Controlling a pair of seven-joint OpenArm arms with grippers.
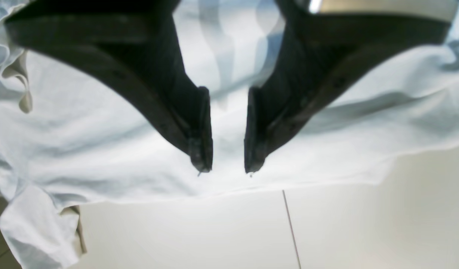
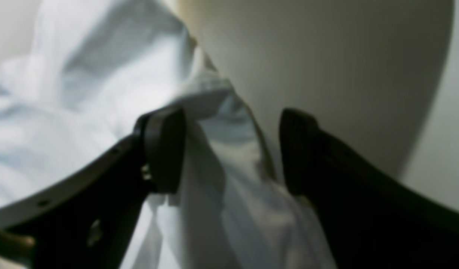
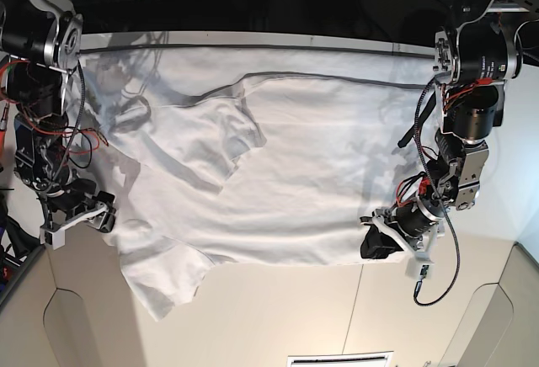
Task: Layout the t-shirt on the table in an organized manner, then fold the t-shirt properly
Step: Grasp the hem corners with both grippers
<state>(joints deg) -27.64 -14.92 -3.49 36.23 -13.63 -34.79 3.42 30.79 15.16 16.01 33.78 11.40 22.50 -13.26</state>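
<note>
The t-shirt (image 3: 278, 173) lies spread across the desk (image 3: 337, 316), mostly flat, one sleeve rumpled and lying toward the near left. Both the left pincer (image 1: 228, 170) and the right pincer (image 2: 231, 149) are released, gripping nothing. Smoothing remains; folding seems not yet begun.

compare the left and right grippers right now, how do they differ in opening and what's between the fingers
The left gripper stands partly open with a narrow gap; the right gripper is spread much wider. Nothing sits between the left gripper's fingers, which hang over the t-shirt near its edge; a bunched fold of cloth lies between the right gripper's fingers, unclamped. Both are dark, at opposite sides of the shirt.
</note>
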